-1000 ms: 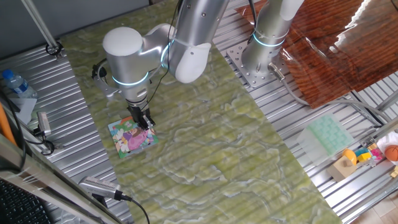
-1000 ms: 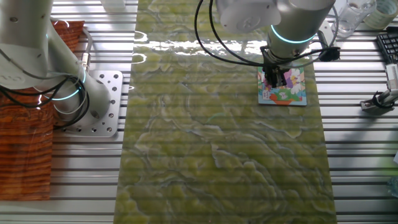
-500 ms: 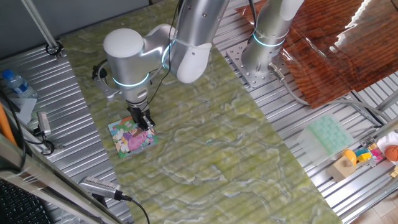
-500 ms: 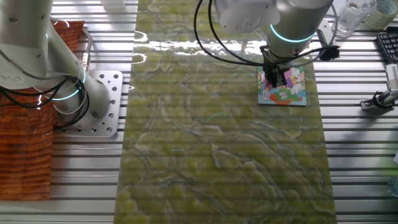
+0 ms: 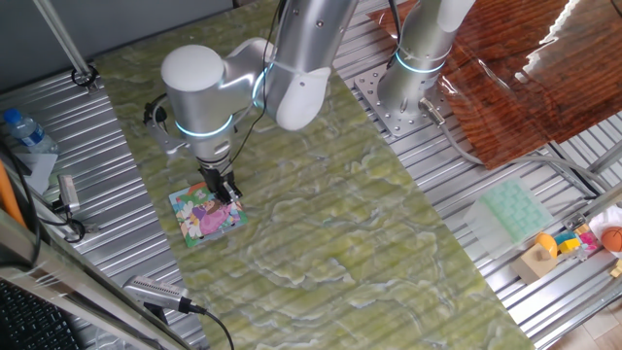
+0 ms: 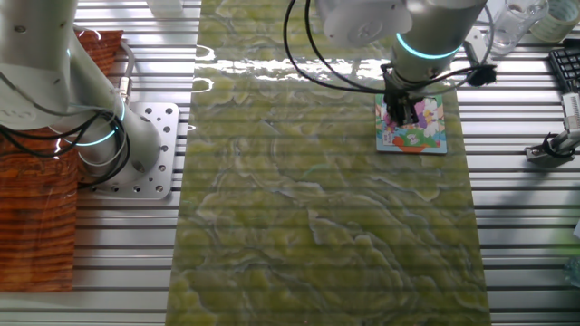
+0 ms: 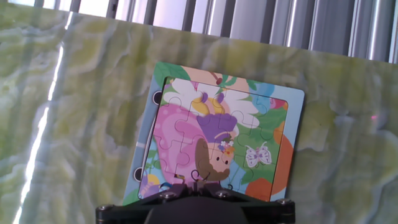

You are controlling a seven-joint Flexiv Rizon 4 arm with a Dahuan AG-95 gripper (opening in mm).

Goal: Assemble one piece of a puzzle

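Arm is over the puzzle (image 5: 205,214), left of centre in one fixed view, upper right in the other fixed view (image 6: 412,126). Puzzle lies flat on the green marbled mat (image 5: 321,224) covering the desk (image 5: 92,146).

Gripper (image 5: 225,193) points straight down at the board's edge nearest the arm; in the other fixed view the gripper (image 6: 399,115) covers the board's left part. Fingertips look right at or just above the surface; contact I can't confirm.

Jaws: closed. The fixed views are too small to resolve the gap, but the hand view shows the closed fingertips meeting at the bottom edge.

Hand view: puzzle (image 7: 217,140) fills the middle of the frame, teal border, pink/white/green cartoon picture with a purple-dressed figure and a white butterfly. Visible area looks filled, seams showing between pieces. Bottom edge of the board is hidden by the gripper body.

The piece: can't pick it out in any view. Either it's under the gripper at the board's hidden edge or already among the seated pieces; can't tell which.

Elsewhere in one fixed view: pale green tray (image 5: 515,209) at the right, well away from the puzzle, coloured toys (image 5: 573,243) beyond it at the right edge, a water bottle (image 5: 24,131) at far left.
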